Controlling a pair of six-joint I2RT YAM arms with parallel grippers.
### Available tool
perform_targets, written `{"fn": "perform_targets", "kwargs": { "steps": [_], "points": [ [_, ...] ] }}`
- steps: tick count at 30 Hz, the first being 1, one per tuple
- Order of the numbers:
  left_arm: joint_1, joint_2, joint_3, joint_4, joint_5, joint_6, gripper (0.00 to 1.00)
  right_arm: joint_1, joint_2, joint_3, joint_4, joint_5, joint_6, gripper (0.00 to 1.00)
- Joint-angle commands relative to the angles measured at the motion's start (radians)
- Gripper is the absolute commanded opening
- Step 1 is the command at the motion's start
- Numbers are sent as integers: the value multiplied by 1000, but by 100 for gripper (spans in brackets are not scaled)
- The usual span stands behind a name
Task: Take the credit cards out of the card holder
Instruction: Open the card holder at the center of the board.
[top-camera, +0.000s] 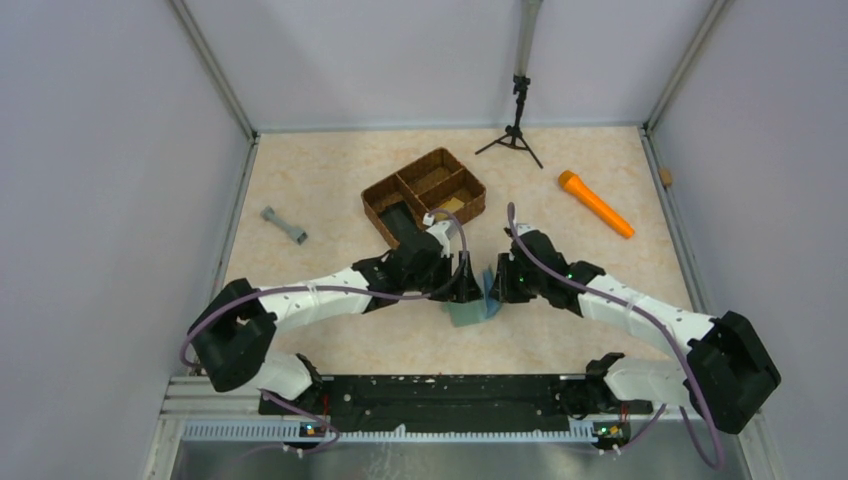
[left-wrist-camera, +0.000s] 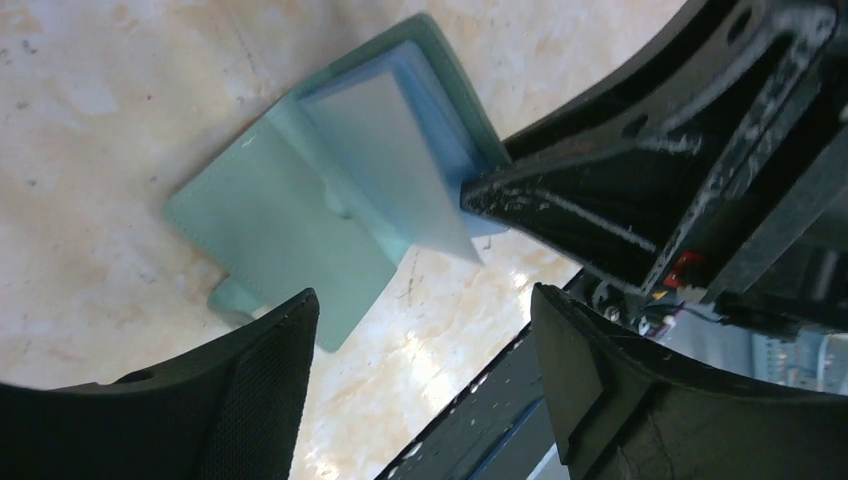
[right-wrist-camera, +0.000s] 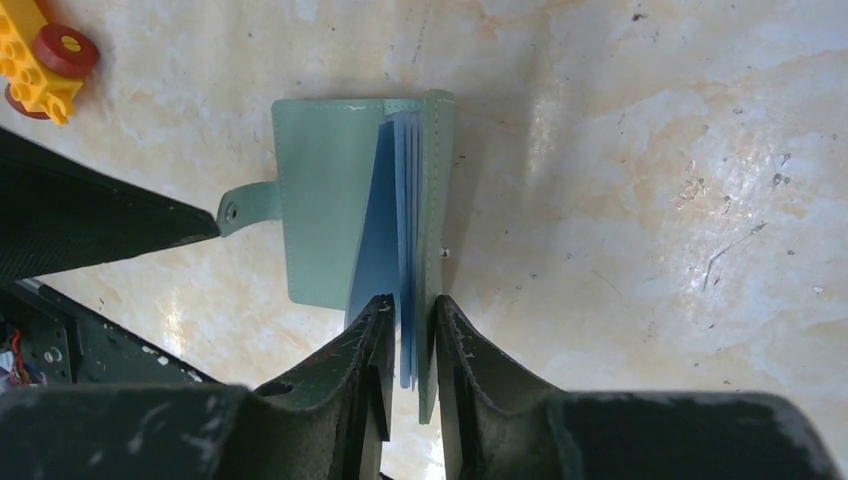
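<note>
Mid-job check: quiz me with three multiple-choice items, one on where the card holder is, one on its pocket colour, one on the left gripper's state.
1. The card holder lies: A in the basket; B on the table; C beside the orange cylinder.
2. Its inner pockets are: A red; B yellow; C pale blue.
3. The left gripper is: A open; B shut on the holder; C shut on a card.
1 B, top view shows it on the tabletop; 2 C, blue leaves show in the right wrist view; 3 A, its fingers stand apart, empty.
</note>
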Motion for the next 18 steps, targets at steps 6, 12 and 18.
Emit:
{"fn": "perform_targets", "kwargs": {
  "steps": [6, 12, 18],
  "points": [
    [43, 93, 4, 183, 63, -96, 78, 17, -78, 1, 67, -56, -18, 33],
    [55, 132, -2, 198, 70, -97, 76, 17, -78, -5, 76, -70, -18, 29],
    [58, 145, -6, 201, 76, -92, 68, 17, -54, -8, 68, -58, -26, 23]
  ]
}}
